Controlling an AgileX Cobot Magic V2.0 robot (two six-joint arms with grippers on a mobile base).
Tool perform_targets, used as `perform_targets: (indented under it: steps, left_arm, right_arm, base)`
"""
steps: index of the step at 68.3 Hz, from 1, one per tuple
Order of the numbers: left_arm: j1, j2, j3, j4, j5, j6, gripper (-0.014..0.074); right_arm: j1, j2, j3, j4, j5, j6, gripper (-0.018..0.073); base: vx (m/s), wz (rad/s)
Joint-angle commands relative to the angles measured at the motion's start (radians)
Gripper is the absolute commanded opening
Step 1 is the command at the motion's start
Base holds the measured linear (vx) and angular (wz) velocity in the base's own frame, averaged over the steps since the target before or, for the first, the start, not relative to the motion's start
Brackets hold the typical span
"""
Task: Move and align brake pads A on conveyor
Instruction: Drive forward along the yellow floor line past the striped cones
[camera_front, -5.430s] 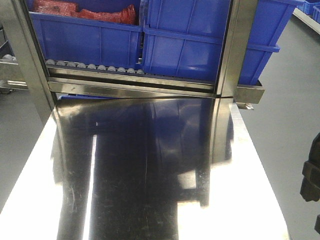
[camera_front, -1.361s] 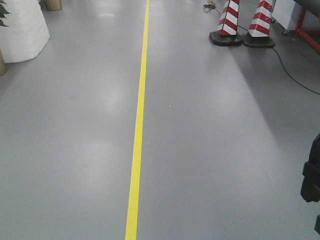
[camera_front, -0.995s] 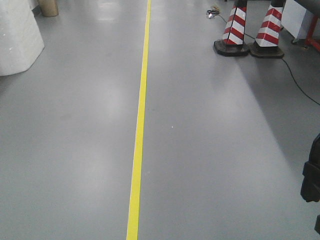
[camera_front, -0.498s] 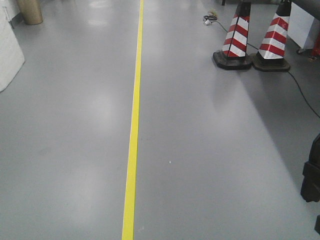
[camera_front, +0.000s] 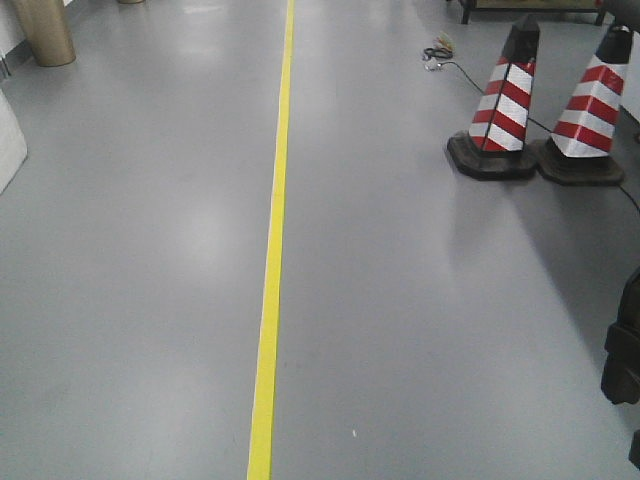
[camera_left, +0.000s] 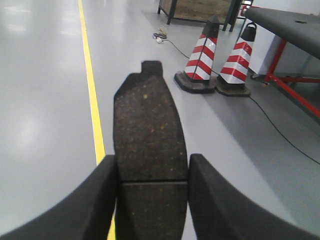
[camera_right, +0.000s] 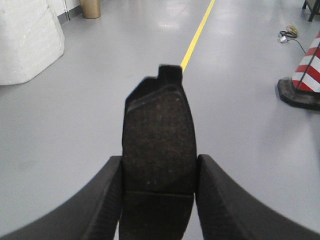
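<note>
In the left wrist view my left gripper (camera_left: 152, 159) is shut on a brake pad A (camera_left: 147, 125), a dark speckled oblong with a thin groove across it and a small tab at its far end. In the right wrist view my right gripper (camera_right: 159, 158) is shut on a second brake pad A (camera_right: 159, 125) in the same way, tab pointing forward. Both pads hang over grey floor. A dark charcoal surface on a red frame (camera_left: 285, 22), apparently the conveyor, shows at the top right of the left wrist view, beyond the cones.
A yellow line (camera_front: 272, 250) runs straight ahead along the grey floor. Two red-and-white cones (camera_front: 505, 105) (camera_front: 590, 110) stand ahead to the right, with a black cable (camera_left: 280, 132) trailing past them. A white block (camera_right: 27, 40) and a tan cylinder (camera_front: 42, 30) stand left.
The front view has left the steel table and blue bins and now travels along the floor. The cones have grown larger and drifted right. Both pads stay gripped.
</note>
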Motion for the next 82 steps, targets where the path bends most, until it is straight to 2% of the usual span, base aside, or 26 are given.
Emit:
perform_targets:
  steps: [1,82]
  left_arm:
    - [-0.003,0.015,-0.027,0.012,-0.093,-0.005,-0.0006]
    - [-0.003,0.015,-0.027,0.012,-0.093,-0.005,-0.0006]
  right_arm:
    - [-0.004,0.002,-0.03,-0.021,-0.089,-0.006,-0.0004]
    - [-0.004,0.002,-0.03,-0.021,-0.089,-0.006,-0.0004]
  base:
    - [0.78,0.07]
    - [0.77,-0.04]
